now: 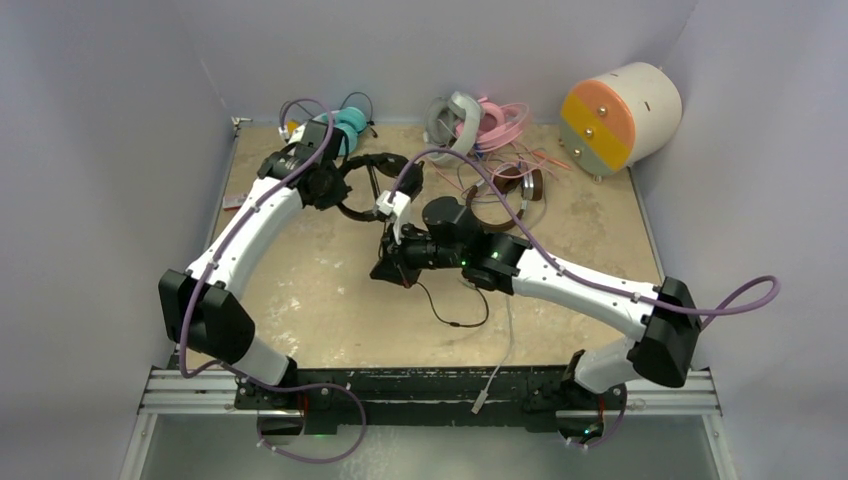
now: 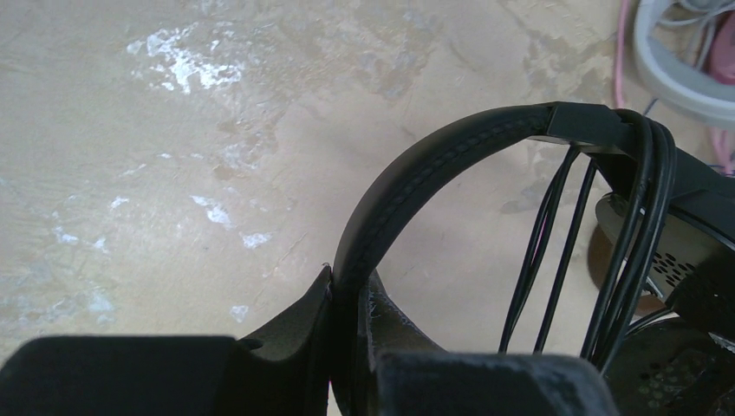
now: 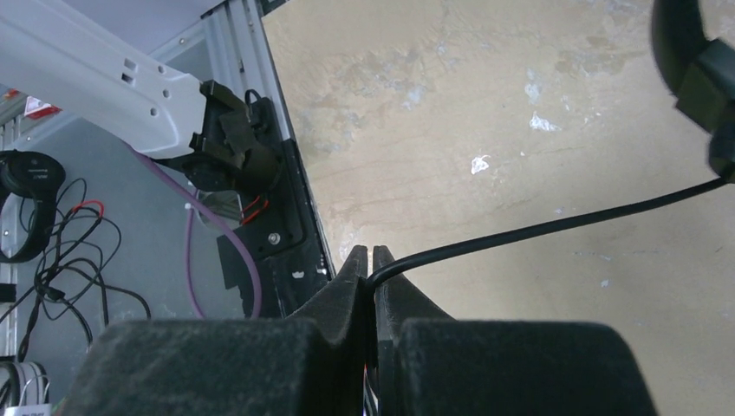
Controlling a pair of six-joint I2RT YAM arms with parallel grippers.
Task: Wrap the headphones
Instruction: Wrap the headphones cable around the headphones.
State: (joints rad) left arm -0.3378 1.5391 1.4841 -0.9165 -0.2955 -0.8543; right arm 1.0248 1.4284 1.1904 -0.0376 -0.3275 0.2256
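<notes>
The black headphones (image 1: 375,165) are held up in the air above the table, their padded headband (image 2: 433,165) arching up in the left wrist view. My left gripper (image 2: 351,286) is shut on that headband. Several turns of thin black cable (image 2: 641,217) hang wound around the band's right end. My right gripper (image 3: 371,260) is shut on the black cable (image 3: 555,227), which runs up and right to the headphones (image 3: 693,61). In the top view the right gripper (image 1: 390,268) sits in front of the headphones, and a slack loop of cable (image 1: 455,315) trails toward the front.
Teal-and-white headphones (image 1: 345,125) lie at the back left. Grey-white (image 1: 450,115) and pink (image 1: 500,120) pairs are at the back middle, a brown-and-silver pair (image 1: 510,195) just in front. A cream cylinder (image 1: 620,115) stands back right. A white cable (image 1: 500,350) hangs over the front edge.
</notes>
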